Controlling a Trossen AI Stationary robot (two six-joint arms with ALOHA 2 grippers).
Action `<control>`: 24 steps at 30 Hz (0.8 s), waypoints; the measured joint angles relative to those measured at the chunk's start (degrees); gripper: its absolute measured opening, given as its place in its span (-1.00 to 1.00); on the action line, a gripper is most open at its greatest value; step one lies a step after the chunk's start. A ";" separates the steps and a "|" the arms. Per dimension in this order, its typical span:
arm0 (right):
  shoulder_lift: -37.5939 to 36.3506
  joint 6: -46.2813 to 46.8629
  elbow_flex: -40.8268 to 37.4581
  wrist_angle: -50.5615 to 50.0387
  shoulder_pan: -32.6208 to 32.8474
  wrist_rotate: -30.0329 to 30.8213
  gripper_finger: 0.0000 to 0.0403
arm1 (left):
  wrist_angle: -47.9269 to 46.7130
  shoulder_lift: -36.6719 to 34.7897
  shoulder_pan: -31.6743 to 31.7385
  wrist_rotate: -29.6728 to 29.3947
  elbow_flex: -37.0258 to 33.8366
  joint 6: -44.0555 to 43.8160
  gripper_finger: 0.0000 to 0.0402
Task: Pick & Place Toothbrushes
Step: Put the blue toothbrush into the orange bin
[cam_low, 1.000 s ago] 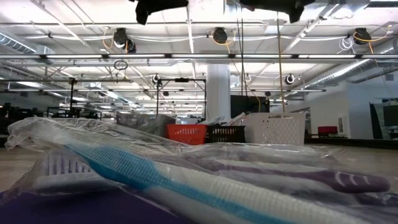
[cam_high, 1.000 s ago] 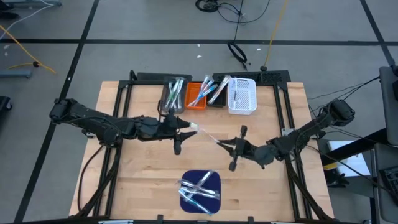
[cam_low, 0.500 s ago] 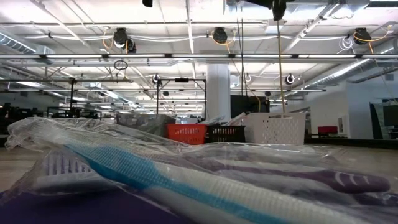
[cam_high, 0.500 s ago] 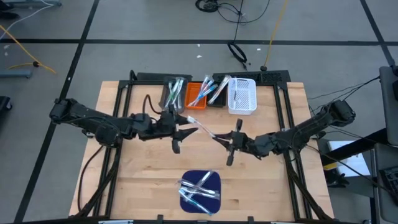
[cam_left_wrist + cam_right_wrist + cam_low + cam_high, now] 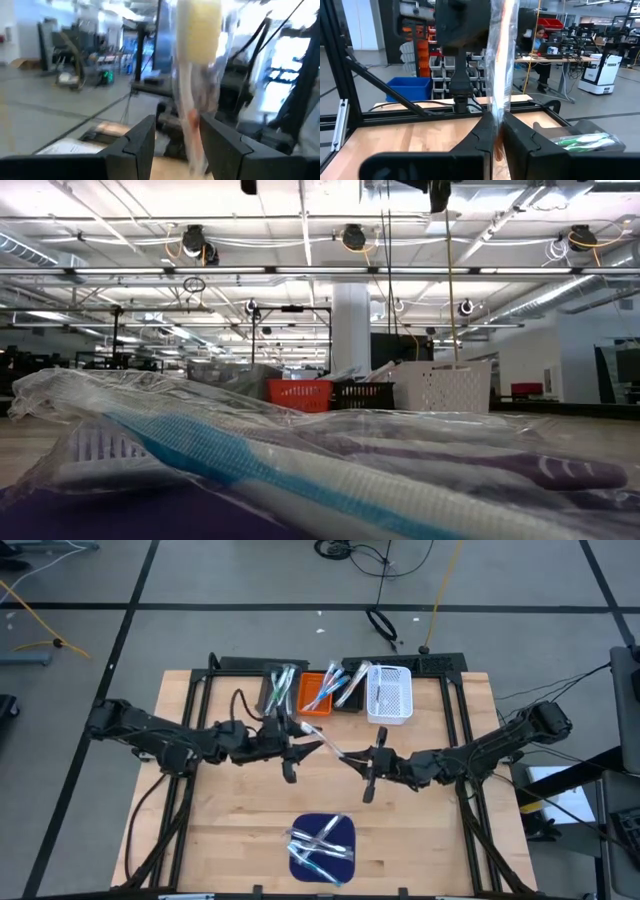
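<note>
One wrapped toothbrush hangs above the middle of the table, spanning my two grippers. My right gripper is shut on one end of it. Its pale head reaches past my left gripper, which is open, with a finger on each side of the stem. Several more wrapped toothbrushes lie on the dark blue mat near the front edge and fill the low view. My left gripper's fingers stand apart on either side of the stem below the head; I cannot tell whether they touch it. My right gripper pinches the toothbrush's wrapped handle end between its two fingers, coming level from the table's right. The toothbrush rises past the fingers toward my left gripper, clear of the table.
Four bins stand in a row at the far edge: grey, orange, black and white, most holding toothbrushes. Bare wood lies between the bins and the mat. A person sits far behind the table.
My right gripper has gone toward the table's left, closer to my left gripper, carrying the toothbrush. Both grippers have tipped upward and risen a little, almost leaving the top of the low view. The span of toothbrush between them has shortened.
</note>
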 joint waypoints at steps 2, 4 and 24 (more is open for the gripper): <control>0.14 -0.17 0.00 0.04 0.00 -0.02 -0.94 | 2.53 1.15 0.72 2.30 0.07 -0.15 -0.22; 0.18 -0.22 -0.01 -0.04 -0.02 0.00 -0.94 | 3.44 1.44 0.76 4.82 -0.05 -0.19 -0.22; 0.20 -0.36 -0.01 -0.65 -0.26 0.30 -0.86 | 5.33 2.50 1.28 4.53 0.00 -0.67 -0.92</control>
